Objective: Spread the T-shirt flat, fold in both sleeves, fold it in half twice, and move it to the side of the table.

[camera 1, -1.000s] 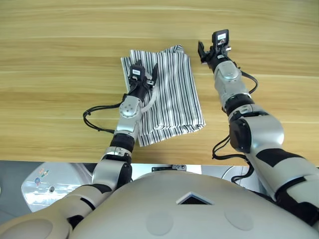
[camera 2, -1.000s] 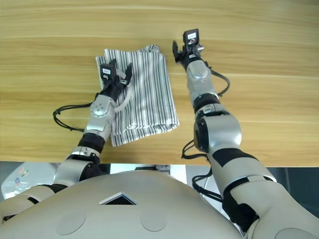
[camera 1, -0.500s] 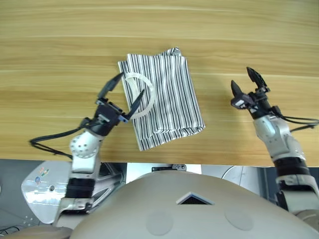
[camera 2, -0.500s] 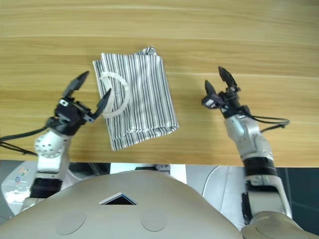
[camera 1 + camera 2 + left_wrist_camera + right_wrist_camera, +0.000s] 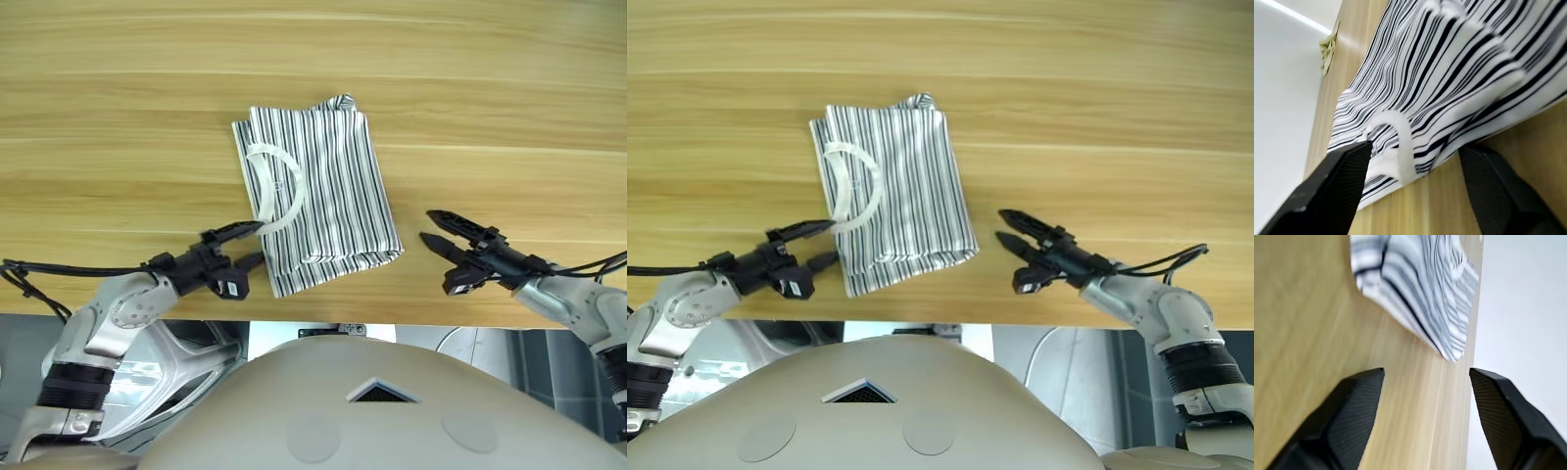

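The T-shirt (image 5: 328,186) lies folded into a small striped rectangle on the wooden table (image 5: 118,117), its white collar ring (image 5: 279,191) facing up. It also shows in the left wrist view as striped cloth (image 5: 1459,73) and in the right wrist view as a folded corner (image 5: 1415,289). My left gripper (image 5: 240,245) hovers open near the table's front edge, just left of the shirt's near corner, holding nothing. My right gripper (image 5: 441,230) is open and empty, level with the shirt's near end and a short way to its right.
The table's front edge (image 5: 333,321) runs just behind both grippers. Bare wood stretches to the left, right and far side of the shirt. Black cables (image 5: 59,269) trail from the left arm along the front edge.
Both arms have pulled back from the shirt toward the table's front edge, now pointing inward at the shirt's near end. The shirt stays put.
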You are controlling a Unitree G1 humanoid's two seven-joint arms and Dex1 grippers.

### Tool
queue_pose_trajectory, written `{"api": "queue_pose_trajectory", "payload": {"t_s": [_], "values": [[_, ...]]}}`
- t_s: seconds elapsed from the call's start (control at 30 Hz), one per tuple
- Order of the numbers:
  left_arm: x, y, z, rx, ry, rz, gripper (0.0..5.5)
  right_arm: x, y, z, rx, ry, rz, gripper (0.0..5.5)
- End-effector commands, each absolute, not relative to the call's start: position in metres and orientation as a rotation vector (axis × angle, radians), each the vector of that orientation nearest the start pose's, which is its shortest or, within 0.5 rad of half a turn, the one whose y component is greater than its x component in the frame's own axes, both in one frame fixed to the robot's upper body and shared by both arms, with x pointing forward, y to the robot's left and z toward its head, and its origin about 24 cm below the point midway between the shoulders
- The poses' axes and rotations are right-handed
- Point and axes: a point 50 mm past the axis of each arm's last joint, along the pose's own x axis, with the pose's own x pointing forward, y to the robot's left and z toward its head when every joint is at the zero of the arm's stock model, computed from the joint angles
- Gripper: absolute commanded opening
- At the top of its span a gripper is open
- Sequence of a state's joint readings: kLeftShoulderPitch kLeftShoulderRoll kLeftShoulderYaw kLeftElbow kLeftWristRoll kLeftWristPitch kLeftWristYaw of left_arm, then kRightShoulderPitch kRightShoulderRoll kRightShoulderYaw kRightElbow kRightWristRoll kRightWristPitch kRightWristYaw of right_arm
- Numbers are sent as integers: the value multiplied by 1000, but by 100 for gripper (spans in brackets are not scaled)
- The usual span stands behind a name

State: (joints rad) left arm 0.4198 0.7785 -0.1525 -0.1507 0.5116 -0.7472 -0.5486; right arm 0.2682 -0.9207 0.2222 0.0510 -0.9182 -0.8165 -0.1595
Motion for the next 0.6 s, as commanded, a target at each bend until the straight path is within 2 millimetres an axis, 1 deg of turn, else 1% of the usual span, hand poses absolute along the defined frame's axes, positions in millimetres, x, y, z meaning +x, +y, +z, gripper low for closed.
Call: {"api": "queue_pose_trajectory", "payload": {"t_s": [0.03, 0.23, 0.33, 0.43, 0.6], "values": [[105, 190, 15, 1110, 2, -1440, 326, 158, -215, 25, -1410, -410, 999, 322], [108, 198, 16, 1127, 44, -1436, 326, 169, -204, 17, -1378, -441, 1022, 322], [115, 201, 8, 1138, 73, -1408, 326, 173, -196, 12, -1360, -466, 1054, 322], [120, 198, 1, 1120, 78, -1384, 326, 168, -191, 7, -1328, -472, 1117, 322], [121, 195, -7, 1106, 89, -1419, 326, 159, -195, 5, -1325, -449, 1178, 322]]}}
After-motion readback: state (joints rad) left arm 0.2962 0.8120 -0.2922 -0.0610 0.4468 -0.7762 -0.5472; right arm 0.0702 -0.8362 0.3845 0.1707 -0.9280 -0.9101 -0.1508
